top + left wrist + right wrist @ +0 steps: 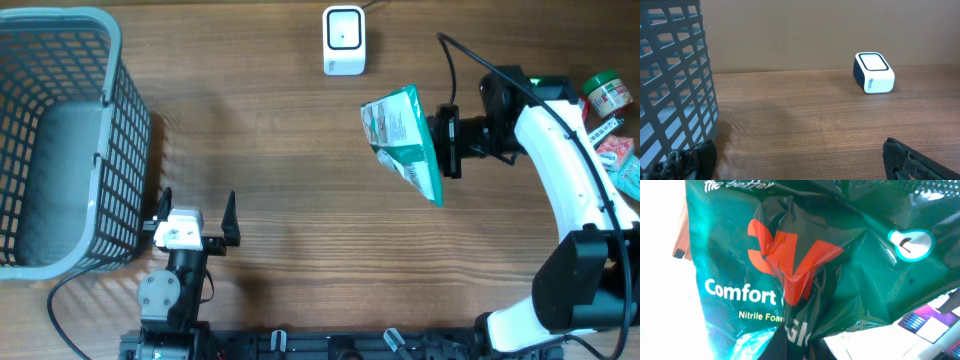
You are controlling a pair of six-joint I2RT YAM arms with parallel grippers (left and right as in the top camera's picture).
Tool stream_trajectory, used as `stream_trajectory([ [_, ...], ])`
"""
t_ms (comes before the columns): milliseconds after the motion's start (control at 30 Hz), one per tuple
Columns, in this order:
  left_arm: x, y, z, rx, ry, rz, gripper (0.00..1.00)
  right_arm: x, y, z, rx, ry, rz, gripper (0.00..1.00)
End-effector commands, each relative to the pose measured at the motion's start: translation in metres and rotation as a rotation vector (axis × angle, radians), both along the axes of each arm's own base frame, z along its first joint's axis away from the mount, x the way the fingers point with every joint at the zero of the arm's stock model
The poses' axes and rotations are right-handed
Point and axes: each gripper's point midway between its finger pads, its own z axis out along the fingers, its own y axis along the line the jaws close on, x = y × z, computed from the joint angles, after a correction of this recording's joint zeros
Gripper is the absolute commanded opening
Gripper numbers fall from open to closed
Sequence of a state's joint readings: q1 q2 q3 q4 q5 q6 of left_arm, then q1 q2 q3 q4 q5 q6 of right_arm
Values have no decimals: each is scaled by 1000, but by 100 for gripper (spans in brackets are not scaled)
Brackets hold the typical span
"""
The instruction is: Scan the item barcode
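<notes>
a wooden table (280,200) with long straight grain is seen across the whole overhead view. at its left edge stands a grey plastic basket (128,170), its walls an open lattice of rectangular holes that flare toward a rounded rim. the white, smooth-shelled right arm (560,170) is bent in from the right side. a crinkled, glossy green packet (405,140) is clamped by the right gripper (440,142) at one edge. it is held right of centre, just below and to the right of the scanner and apart from it. in the right wrist view the film (790,280) is creased, with an orange mark and white lettering. no barcode can be made out there, possibly because of glare.

the left gripper (197,200) is spread wide with nothing between its dark, textured pads (910,160), just beside the basket's lower corner. bare wood lies between it, the packet and the scanner.

the scanner (343,40) is a small white block with rounded corners and a dark window, set near the far edge. a small green-lidded jar (607,92) sits at the right edge among other packets.
</notes>
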State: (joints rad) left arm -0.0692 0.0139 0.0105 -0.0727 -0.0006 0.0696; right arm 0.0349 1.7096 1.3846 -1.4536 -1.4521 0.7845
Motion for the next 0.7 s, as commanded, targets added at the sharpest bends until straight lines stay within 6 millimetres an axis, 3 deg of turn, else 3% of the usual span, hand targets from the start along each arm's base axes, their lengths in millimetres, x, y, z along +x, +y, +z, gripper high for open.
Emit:
stream_trajectory([
  [0, 0, -2, -1, -7, 1, -11, 100, 3, 1, 9, 50, 12, -10, 4],
  [100, 0, -2, -1, -7, 1, -11, 100, 3, 0, -1, -19, 197, -24, 5],
  [333, 0, -2, -1, -7, 0, -11, 100, 17, 0, -7, -49, 185, -44, 5],
  [400, 0, -2, -1, -7, 1, -11, 100, 24, 1, 0, -7, 187, -49, 5],
  [500, 0, -2, -1, -7, 1, -11, 100, 28, 5, 26, 147, 107, -12, 4],
  [667, 0, -2, -1, -7, 0, -11, 100, 36, 11, 32, 161, 64, 18, 5],
])
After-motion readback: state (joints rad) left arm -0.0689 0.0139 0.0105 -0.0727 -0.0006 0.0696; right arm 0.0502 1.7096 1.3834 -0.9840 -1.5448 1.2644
